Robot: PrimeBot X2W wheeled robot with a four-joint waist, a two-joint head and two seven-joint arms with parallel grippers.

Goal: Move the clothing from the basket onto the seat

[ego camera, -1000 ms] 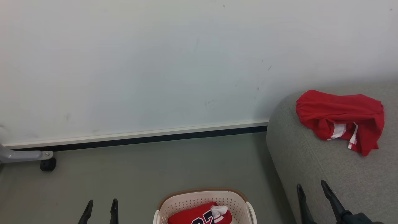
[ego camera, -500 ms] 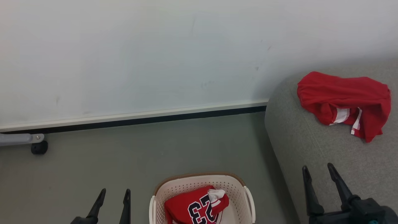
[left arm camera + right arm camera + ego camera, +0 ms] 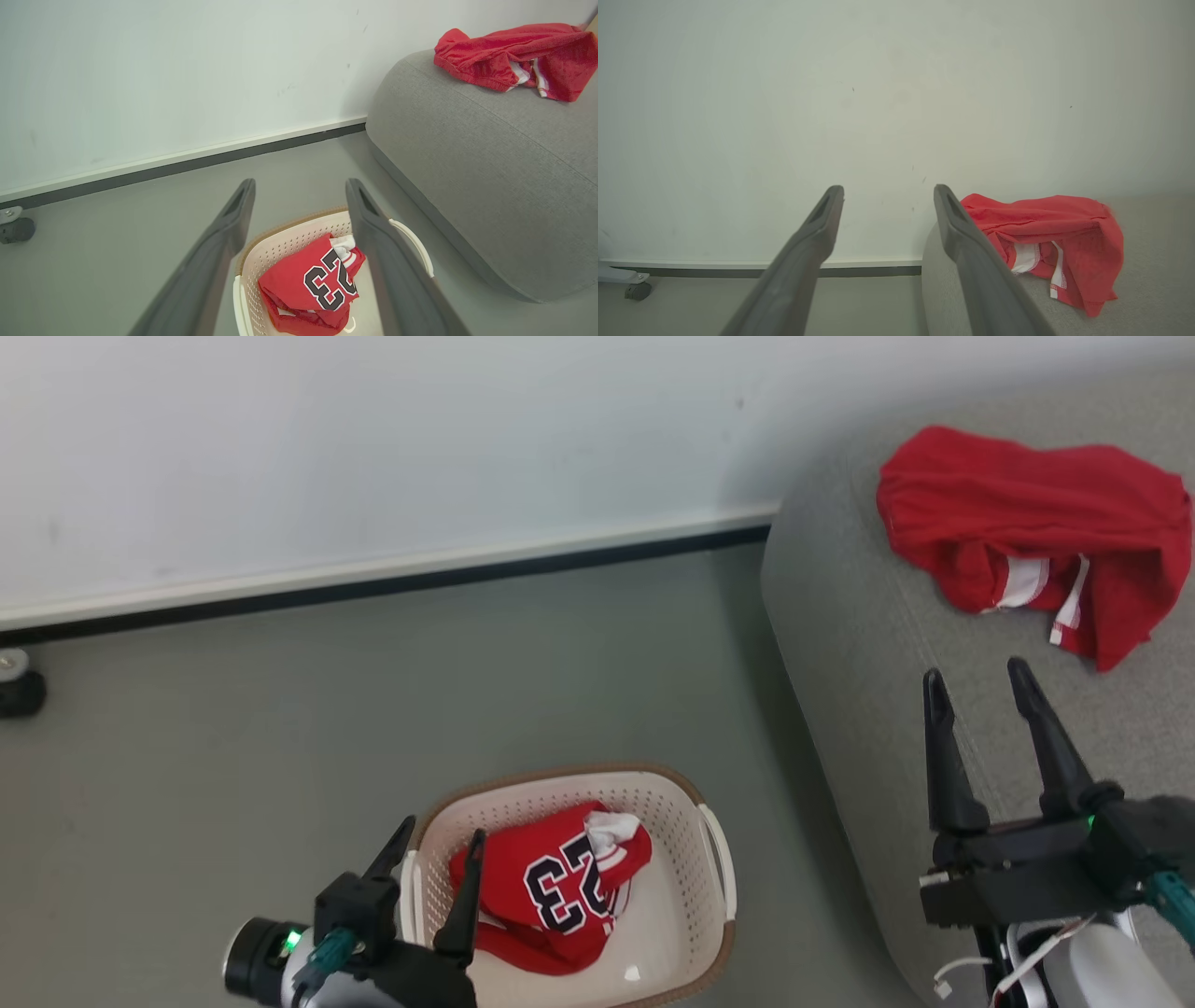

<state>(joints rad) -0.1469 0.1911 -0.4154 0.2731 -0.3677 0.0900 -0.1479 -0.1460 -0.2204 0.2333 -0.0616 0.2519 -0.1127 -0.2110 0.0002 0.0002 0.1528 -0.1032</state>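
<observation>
Closest to me, my left jaws stand apart with nothing between them, low over the near left of the basket point(image 3: 674, 801). One of their dark fingers point(image 3: 467, 896) reaches in over the basket in front of the jersey, and the other runs along the left rim. The cream perforated basket with its brown rim sits on the grey floor point(image 3: 280, 728), near the rounded end of the sofa point(image 3: 859, 644) but not touching it. Inside it, toward the left wall, the red jersey point(image 3: 551, 887) lies crumpled with its dark, white-edged 23 facing up and a bit of white trim at its far side. To my right, my right jaws are also spread and empty, their fingers point(image 3: 945, 765) held above the near part of the light-grey sofa seat. Farther along that seat, close to its far edge by the wall, lies the red garment with white stripe trim point(image 3: 1027, 513), bunched in a loose heap well apart from those jaws. Beyond the floor a pale skirting with a dark strip point(image 3: 373, 581) runs under the white wall point(image 3: 373, 448), and a black castor point(image 3: 19, 693) sits at the floor's far left edge.
</observation>
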